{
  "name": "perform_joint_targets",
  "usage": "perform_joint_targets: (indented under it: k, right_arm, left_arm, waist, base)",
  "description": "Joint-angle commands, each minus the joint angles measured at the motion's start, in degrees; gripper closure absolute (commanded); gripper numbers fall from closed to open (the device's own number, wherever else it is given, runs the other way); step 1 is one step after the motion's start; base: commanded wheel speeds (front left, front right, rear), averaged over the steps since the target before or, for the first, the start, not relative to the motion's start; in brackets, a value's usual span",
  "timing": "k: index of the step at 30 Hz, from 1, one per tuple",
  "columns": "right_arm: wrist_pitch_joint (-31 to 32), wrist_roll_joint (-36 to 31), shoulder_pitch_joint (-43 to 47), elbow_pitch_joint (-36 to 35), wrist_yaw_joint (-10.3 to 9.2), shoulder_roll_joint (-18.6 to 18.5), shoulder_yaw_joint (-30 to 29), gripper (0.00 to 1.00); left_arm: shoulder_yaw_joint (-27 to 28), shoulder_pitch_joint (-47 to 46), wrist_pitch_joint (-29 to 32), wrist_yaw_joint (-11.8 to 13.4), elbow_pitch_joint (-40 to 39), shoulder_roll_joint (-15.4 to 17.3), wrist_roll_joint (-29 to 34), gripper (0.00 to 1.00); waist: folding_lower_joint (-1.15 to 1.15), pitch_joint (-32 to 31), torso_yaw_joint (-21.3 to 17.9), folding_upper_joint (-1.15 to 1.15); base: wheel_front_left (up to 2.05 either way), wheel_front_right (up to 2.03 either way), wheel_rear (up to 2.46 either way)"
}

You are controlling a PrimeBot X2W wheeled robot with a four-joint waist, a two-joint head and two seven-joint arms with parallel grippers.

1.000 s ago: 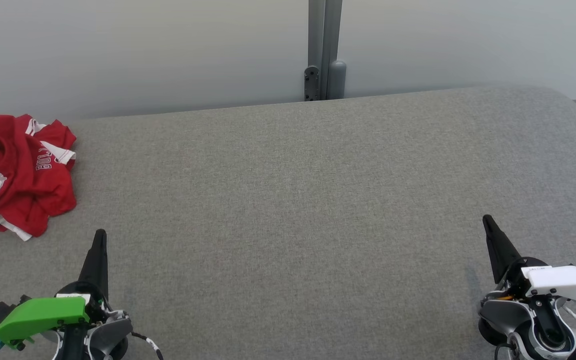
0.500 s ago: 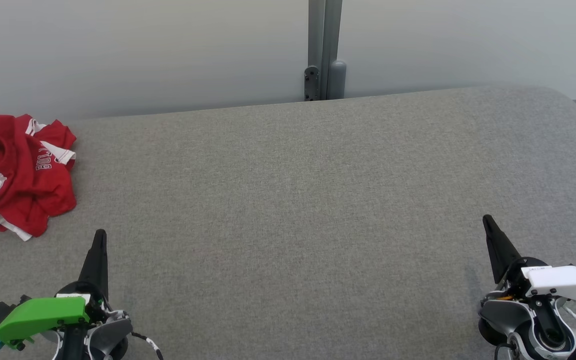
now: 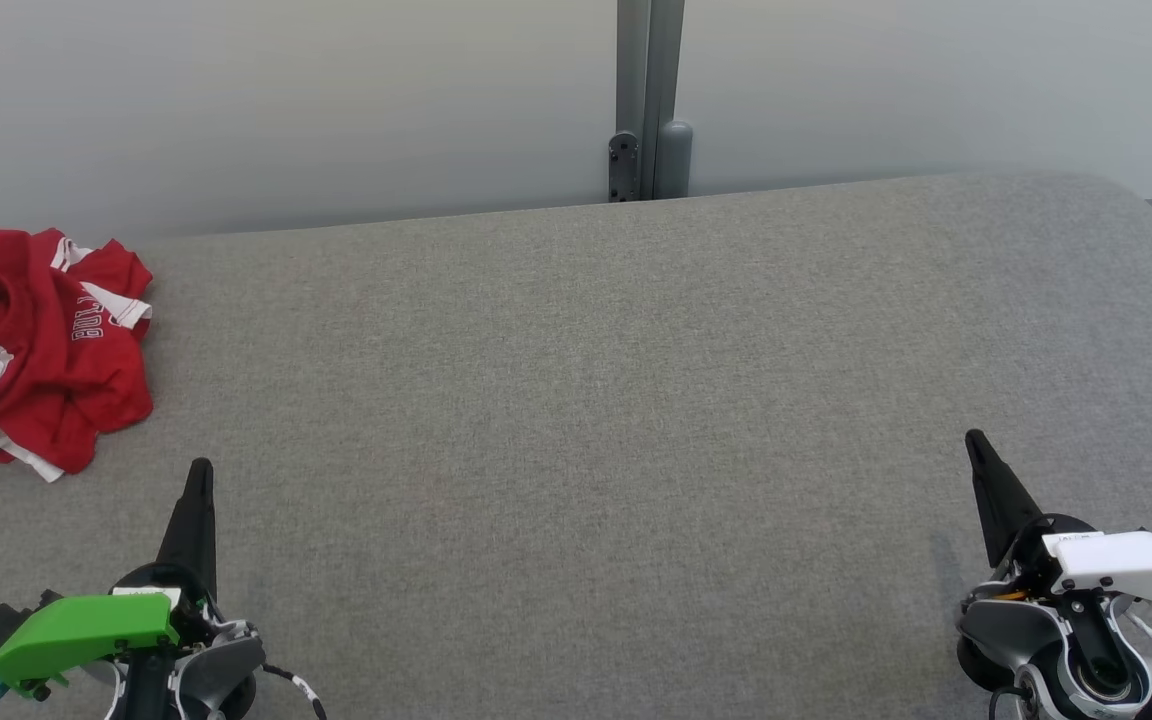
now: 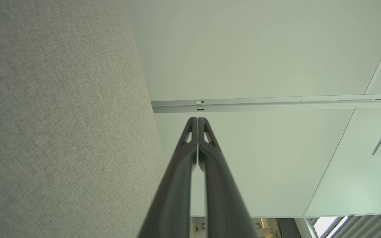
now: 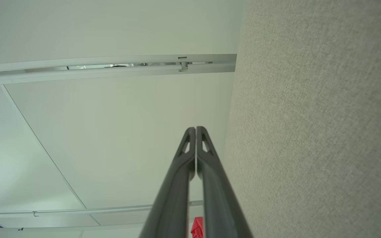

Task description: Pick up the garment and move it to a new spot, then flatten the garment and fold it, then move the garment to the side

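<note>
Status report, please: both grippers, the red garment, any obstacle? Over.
Left gripper shut, empty. Right gripper shut, empty. Crumpled red-and-white fabric garment lies untouched, far left on grey cloth surface. No obstacle seen.

A broad surface [image 3: 576, 400] covered in grey woven fabric runs the width of the head view, its far edge set against a pale wall and its far right corner rounded. A crumpled red garment [image 3: 36, 350] with white trim and white lettering lies bunched on it at the far left, near the back edge and partly cut off by the frame.
</note>
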Motion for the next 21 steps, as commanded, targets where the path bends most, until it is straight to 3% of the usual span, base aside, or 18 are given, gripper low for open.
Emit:
perform_joint_targets:
  k: [1, 8, 9, 21]
  right_arm:
    - [0.1, 0.4, -0.3, -0.2, 0.05, -0.3, 0.0, 1.00]
    - [0.1, 0.4, -0.3, -0.2, 0.05, -0.3, 0.0, 1.00]
    - [0.0, 0.0, 0.1, 0.2, 0.01, 0.0, 0.0, 0.00]
    - [-2.5, -1.0, 2.1, 1.5, -0.01, 0.6, 1.6, 0.00]
  left_arm:
    - [0.1, -0.6, 0.1, -0.3, -0.1, 0.0, 0.0, 1.00]
    - [0.1, -0.6, 0.1, -0.3, -0.1, 0.0, 0.0, 1.00]
    - [-0.1, 0.1, 0.0, 0.0, 0.1, 0.0, 0.0, 0.00]
    - [-2.6, 2.2, -2.5, 0.3, 1.0, -0.4, 1.2, 0.00]
  waist:
    - [0.00, 0.0, 0.0, 0.00]
    - [0.00, 0.0, 0.0, 0.00]
    - [0.00, 0.0, 0.0, 0.00]
    - [0.00, 0.0, 0.0, 0.00]
  base:
    - [0.00, 0.00, 0.00]
    - [0.00, 0.00, 0.00]
    - [0.00, 0.00, 0.00]
    - [0.00, 0.00, 0.00]
